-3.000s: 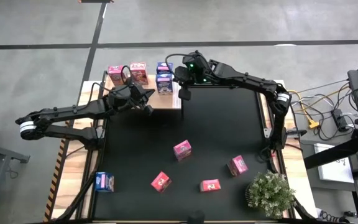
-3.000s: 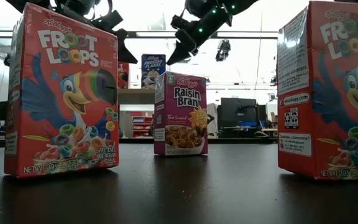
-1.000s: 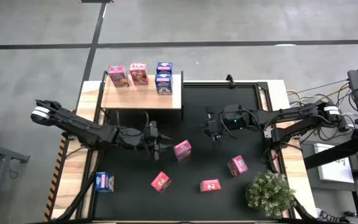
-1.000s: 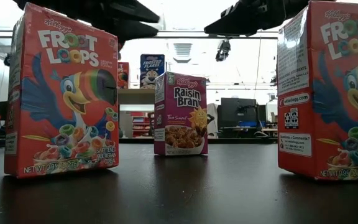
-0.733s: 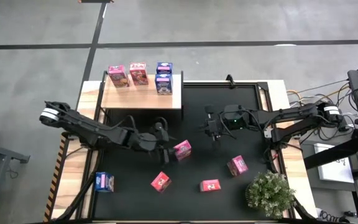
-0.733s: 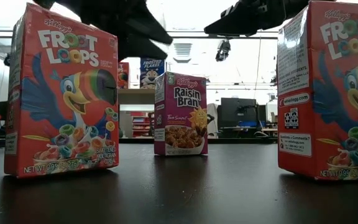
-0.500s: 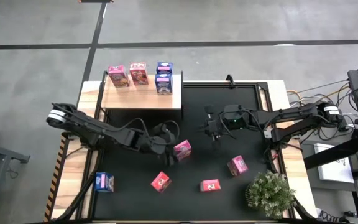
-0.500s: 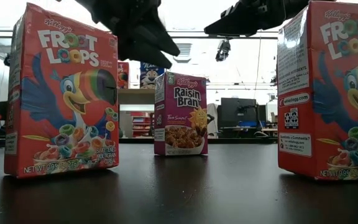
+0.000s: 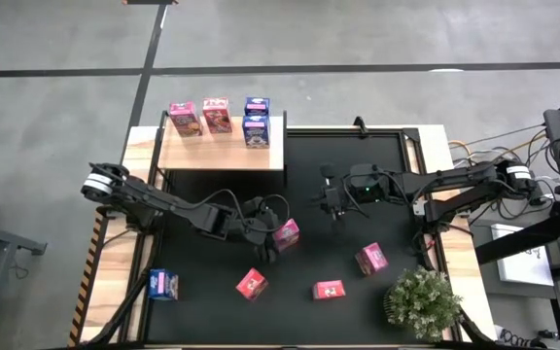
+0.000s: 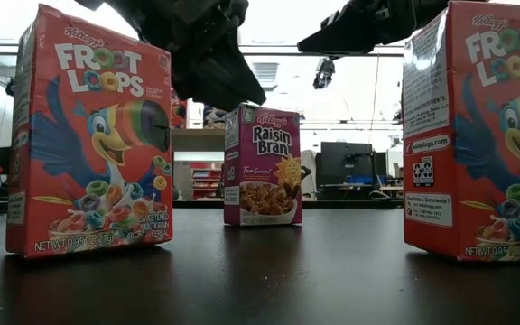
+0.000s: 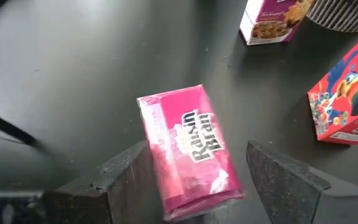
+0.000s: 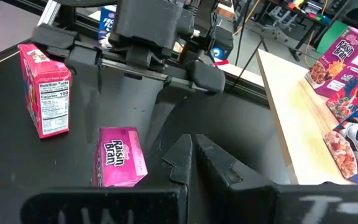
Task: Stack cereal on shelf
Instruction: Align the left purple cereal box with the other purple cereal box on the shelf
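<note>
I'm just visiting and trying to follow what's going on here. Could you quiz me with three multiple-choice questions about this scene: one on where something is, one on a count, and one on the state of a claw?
1. Where is the left claw?
A. Over the shelf
B. Around the Raisin Bran box on the black mat
C. Beside the plant

2. How many cereal boxes are on the wooden shelf?
A. Four
B. One
C. Seven

3. What state is the right claw in?
A. Shut and empty
B. Wide open
C. Shut on a box

Answers:
1 B: the left wrist view shows its fingers on either side of the pink box.
2 A: the high view shows two pink boxes and two blue ones there.
3 A: the right wrist view shows its fingers together with nothing between them.
</note>
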Controlling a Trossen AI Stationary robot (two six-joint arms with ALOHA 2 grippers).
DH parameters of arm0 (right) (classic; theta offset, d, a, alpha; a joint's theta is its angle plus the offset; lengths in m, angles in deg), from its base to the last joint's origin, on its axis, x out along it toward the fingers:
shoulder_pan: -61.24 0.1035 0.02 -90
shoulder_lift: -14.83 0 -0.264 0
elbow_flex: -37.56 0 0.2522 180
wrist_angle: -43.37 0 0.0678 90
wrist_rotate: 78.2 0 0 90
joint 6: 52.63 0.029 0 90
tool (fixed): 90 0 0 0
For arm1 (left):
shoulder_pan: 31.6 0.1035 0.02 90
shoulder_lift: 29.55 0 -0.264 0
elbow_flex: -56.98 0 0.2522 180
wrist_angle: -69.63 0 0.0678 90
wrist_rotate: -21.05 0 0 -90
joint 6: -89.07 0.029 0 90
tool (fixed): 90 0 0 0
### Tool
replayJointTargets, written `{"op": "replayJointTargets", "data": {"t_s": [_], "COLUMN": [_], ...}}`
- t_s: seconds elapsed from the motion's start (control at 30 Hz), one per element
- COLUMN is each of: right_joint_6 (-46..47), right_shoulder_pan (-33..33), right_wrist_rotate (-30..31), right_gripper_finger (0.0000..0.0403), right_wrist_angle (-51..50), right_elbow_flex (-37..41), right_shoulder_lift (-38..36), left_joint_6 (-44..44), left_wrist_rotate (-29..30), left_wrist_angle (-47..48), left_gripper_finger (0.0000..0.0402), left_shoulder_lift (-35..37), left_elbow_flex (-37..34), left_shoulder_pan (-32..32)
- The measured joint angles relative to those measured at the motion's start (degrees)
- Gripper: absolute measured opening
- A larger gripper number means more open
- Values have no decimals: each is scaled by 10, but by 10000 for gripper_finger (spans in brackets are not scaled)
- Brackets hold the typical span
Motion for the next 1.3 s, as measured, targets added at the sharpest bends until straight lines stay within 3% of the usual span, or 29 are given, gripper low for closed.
{"op": "replayJointTargets", "data": {"t_s": [0.8,1.0,1.3], "right_joint_6": [12,11,10], "right_shoulder_pan": [0,0,0], "right_wrist_rotate": [0,0,0], "right_gripper_finger": [12,12,12], "right_wrist_angle": [0,-1,-1], "right_elbow_flex": [0,1,5], "right_shoulder_lift": [0,0,0], "left_joint_6": [26,83,198], "left_wrist_rotate": [-9,-10,-12], "left_wrist_angle": [18,131,362], "left_gripper_finger": [150,149,149], "left_shoulder_lift": [-7,40,184], "left_elbow_flex": [14,66,125], "left_shoulder_pan": [0,0,17]}}
